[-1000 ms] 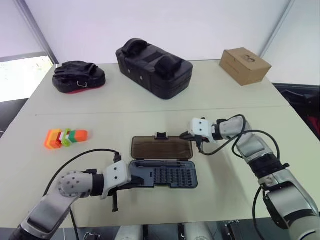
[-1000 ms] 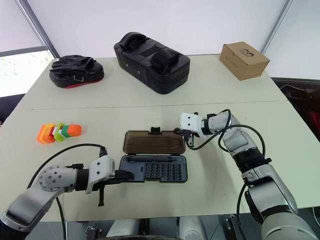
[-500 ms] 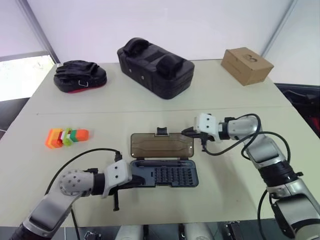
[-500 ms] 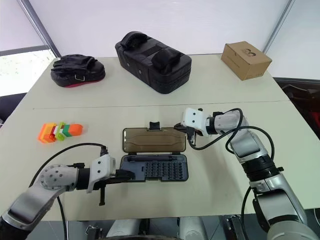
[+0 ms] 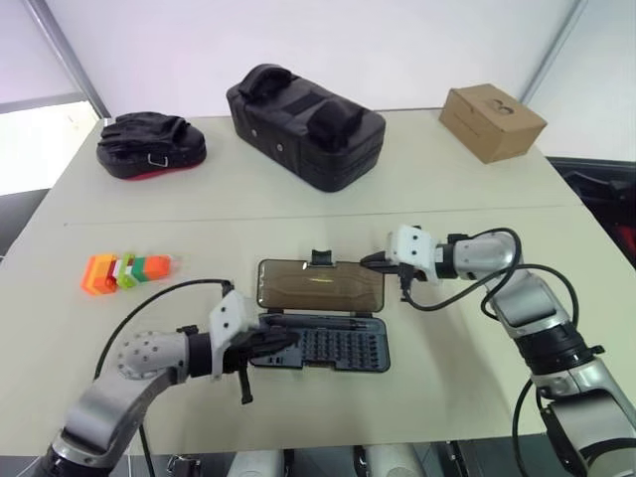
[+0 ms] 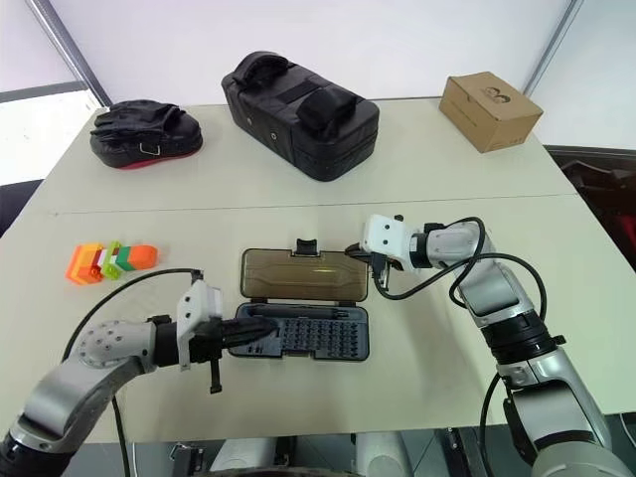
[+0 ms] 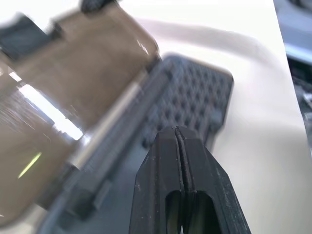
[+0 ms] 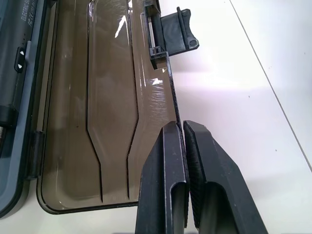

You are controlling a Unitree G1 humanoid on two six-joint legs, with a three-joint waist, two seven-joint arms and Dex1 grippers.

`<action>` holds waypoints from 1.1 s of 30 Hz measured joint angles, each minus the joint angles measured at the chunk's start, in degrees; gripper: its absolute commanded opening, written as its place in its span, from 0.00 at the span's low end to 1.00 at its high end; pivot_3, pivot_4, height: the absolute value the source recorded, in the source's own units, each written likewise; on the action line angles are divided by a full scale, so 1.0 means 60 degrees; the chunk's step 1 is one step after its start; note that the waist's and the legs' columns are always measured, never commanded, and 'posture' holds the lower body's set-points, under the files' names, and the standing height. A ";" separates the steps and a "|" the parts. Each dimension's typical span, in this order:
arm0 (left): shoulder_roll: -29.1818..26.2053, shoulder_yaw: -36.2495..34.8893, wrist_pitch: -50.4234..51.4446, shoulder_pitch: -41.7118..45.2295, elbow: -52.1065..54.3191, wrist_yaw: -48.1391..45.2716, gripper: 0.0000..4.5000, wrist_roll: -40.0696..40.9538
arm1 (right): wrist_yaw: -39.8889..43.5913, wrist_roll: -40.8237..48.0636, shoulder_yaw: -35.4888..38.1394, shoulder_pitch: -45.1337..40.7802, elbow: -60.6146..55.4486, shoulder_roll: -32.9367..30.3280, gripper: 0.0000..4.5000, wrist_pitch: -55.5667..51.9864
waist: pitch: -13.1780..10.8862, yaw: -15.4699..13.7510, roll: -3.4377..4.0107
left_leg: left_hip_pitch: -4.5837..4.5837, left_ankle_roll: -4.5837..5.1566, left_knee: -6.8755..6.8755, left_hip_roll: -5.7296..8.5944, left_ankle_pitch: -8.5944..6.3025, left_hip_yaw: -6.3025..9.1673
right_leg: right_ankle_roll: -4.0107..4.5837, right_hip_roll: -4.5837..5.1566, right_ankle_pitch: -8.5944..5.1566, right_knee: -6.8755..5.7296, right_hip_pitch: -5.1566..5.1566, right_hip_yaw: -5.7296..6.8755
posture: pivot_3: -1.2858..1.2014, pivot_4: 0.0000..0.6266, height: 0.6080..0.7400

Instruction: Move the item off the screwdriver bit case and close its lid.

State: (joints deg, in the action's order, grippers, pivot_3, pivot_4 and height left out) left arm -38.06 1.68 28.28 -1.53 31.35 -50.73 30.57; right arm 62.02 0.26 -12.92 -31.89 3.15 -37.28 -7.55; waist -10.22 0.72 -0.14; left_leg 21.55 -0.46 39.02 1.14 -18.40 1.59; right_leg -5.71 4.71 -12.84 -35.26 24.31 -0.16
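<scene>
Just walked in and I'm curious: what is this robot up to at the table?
It is closing a screwdriver bit case. The right gripper has its fingers pinched shut on the far edge of the smoky-brown lid, which is tilted up from the table. The left gripper, fingers shut, rests over the case's left end. The toy blocks already lie off to the left.

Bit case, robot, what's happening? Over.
Right claw shut on the lid edge, lid part raised. Left claw shut, over the bit case. Toy blocks on the table, off the case.
</scene>
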 measured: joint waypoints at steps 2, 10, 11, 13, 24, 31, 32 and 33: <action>-0.0004 -0.0561 0.0472 0.0305 0.0140 0.0184 0.00 0.0742 | -0.0005 0.0000 0.0000 0.0000 0.0024 -0.0003 0.01 0.0087 | -0.0006 0.0003 0.0003 | -0.0001 0.0000 0.0000 0.0002 0.0000 -0.0001 | 0.0002 0.0001 -0.0001 0.0001 -0.0001 0.0000 | 0.52 0.24 1.00; 0.0410 -0.2094 0.0699 0.1290 -0.2185 0.1668 0.00 0.0927 | -0.0035 0.0000 0.0000 -0.0003 0.0108 -0.0001 0.01 0.0274 | -0.0013 0.0036 0.0006 | -0.0007 0.0000 -0.0001 0.0013 0.0000 -0.0003 | -0.0023 -0.0011 0.0013 -0.0003 -0.0003 0.0002 | 0.52 0.24 1.00; 0.0420 -0.2048 0.0475 0.1308 -0.2679 0.1757 0.00 0.0576 | -0.0037 -0.0001 0.0000 -0.0003 0.0112 -0.0004 0.01 0.0278 | -0.0013 0.0025 0.0005 | -0.0006 -0.0001 -0.0001 0.0013 0.0001 -0.0003 | -0.0023 -0.0011 0.0013 -0.0003 -0.0003 0.0003 | 0.52 0.24 1.00; 0.0520 -0.1871 -0.0028 0.1382 -0.3607 0.1968 0.00 -0.0175 | -0.0053 -0.0002 0.0000 -0.0006 0.0114 -0.0004 0.01 0.0282 | -0.0016 0.0005 0.0002 | -0.0002 -0.0001 -0.0001 0.0014 0.0001 -0.0002 | -0.0023 -0.0010 0.0013 0.0000 -0.0003 0.0004 | 0.52 0.24 1.00; 0.1953 -0.0045 -0.1234 0.2991 -0.6090 0.1347 0.00 -0.1833 | -0.0288 -0.0003 0.0003 -0.0019 0.0117 0.0034 0.01 0.0071 | -0.0017 -0.0015 -0.0001 | 0.0001 -0.0013 0.0000 0.0023 0.0007 0.0001 | -0.0031 0.0001 0.0018 -0.0003 -0.0002 0.0009 | 0.52 0.24 1.00; 0.2013 -0.0062 -0.1219 0.3647 -0.7099 0.0010 0.00 -0.1648 | -0.0303 0.0003 0.0009 -0.0017 0.0089 0.0022 0.19 -0.0117 | -0.0017 -0.0031 -0.0001 | 0.0001 -0.0012 0.0002 0.0024 0.0007 0.0001 | -0.0032 0.0004 0.0018 -0.0004 -0.0006 0.0010 | 0.52 0.24 1.00; 0.2013 -0.0045 -0.1224 0.3670 -0.7122 -0.0108 0.00 -0.1657 | -0.0305 0.0006 0.0009 -0.0017 0.0083 0.0022 0.31 -0.0155 | -0.0017 -0.0032 -0.0001 | 0.0002 -0.0012 0.0002 0.0025 0.0007 0.0001 | -0.0032 0.0005 0.0018 -0.0003 -0.0006 0.0009 | 0.52 0.24 1.00; 0.2009 -0.0043 -0.1232 0.3673 -0.7143 -0.0248 0.00 -0.1658 | -0.0307 0.0006 0.0009 -0.0017 0.0079 0.0020 0.40 -0.0174 | -0.0017 -0.0027 -0.0001 | 0.0002 -0.0012 0.0002 0.0025 0.0007 0.0001 | -0.0032 0.0006 0.0018 -0.0002 -0.0006 0.0009 | 0.52 0.24 1.00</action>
State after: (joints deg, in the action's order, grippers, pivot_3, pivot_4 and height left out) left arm -26.00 1.42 20.89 20.51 -11.50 -52.22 20.62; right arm 60.18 0.30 -12.87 -31.99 3.62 -37.16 -8.59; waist -10.32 0.56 -0.15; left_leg 21.57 -0.54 39.03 1.29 -18.35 1.59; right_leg -5.91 4.75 -12.73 -35.27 24.28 -0.10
